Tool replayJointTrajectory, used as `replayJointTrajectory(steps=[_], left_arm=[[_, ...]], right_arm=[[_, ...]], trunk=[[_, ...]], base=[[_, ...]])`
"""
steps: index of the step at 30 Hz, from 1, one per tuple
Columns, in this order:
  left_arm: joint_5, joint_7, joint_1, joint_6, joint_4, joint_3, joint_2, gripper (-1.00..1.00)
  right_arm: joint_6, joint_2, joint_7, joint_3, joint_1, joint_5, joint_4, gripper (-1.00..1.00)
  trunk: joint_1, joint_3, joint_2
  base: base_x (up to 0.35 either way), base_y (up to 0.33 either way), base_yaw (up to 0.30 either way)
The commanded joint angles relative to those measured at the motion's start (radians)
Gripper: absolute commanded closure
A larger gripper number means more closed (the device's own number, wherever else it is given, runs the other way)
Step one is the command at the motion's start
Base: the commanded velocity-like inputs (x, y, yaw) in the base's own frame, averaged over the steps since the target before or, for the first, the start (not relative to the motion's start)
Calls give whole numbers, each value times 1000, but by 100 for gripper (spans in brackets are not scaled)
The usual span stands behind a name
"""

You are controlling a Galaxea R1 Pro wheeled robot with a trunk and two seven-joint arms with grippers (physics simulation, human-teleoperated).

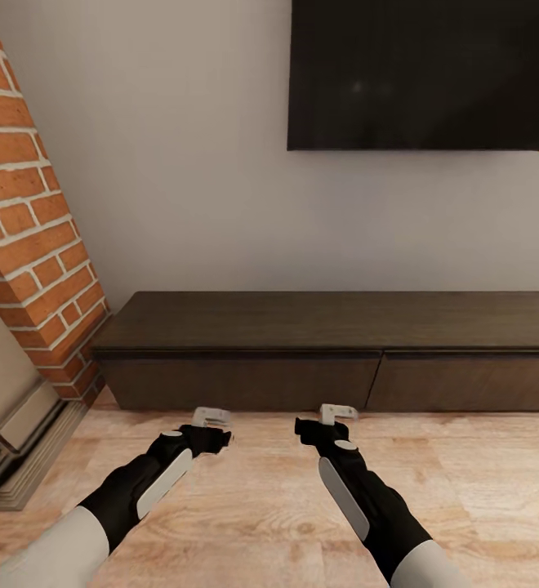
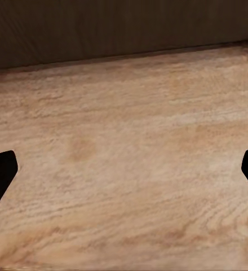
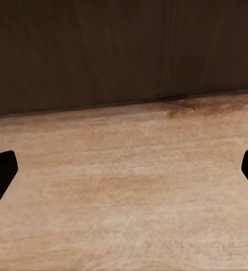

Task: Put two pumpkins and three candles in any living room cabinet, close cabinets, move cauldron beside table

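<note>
head view: the cabinet [image 1: 335, 343] is lying against the wall, straight ahead of both arms, and its long axis is running side to side across the room, parallel to the wall. its two wide fronts are facing the robot and both are looking closed, with a thin seam between them. the left gripper [image 1: 212, 418] is hanging over the wooden floor [image 1: 253, 506] just in front of the left front, and the right gripper [image 1: 337, 412] is hanging in front of the same front but close to the seam, so the right arm is nearer to the right front. both grippers are pointing toward the cabinet and are carrying nothing. a brick fireplace [image 1: 33, 245] is standing at the left end of the cabinet, and a dark screen [image 1: 425, 73] is hanging on the wall above it.

left wrist view: the fingertips [image 2: 0, 175] are sitting wide apart with only floor between them, so this gripper is spread open and empty. the cabinet [image 2: 124, 28] is showing as a dark band beyond the floor, near but not touching.

right wrist view: the fingertips [image 3: 0, 175] are also wide apart and holding nothing. the cabinet [image 3: 124, 51] is taking more of the picture, so i judge this gripper is closer to it.
</note>
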State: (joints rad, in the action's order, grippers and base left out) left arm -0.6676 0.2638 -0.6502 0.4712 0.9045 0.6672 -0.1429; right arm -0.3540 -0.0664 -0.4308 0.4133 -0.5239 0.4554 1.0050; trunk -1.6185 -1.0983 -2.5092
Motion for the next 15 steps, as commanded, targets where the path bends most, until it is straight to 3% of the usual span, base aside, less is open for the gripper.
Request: replayJointTrajectory(steps=[1, 3, 6, 15], left_arm=[[-11, 10, -3, 17, 2, -18, -1, -100], [-9, 10, -6, 67, 4, -75, -1, -100], [-7, 11, -8, 120, 6, -116, -1, -100], [-6, 11, -12, 195, 7, -145, 0, -100]], right_arm=[[-6, 0, -9, 2, -1, 8, 2, -100], [-30, 0, -8, 2, -1, 8, 4, -100], [-76, 0, -9, 2, -2, 7, 15, -100], [-117, 0, -13, 1, -2, 7, 56, -100]], trunk=[[1, 3, 0], [1, 11, 0], [3, 22, 1], [7, 57, 3]], base=[[0, 0, 0], [0, 0, 0], [0, 0, 0], [0, 0, 0]])
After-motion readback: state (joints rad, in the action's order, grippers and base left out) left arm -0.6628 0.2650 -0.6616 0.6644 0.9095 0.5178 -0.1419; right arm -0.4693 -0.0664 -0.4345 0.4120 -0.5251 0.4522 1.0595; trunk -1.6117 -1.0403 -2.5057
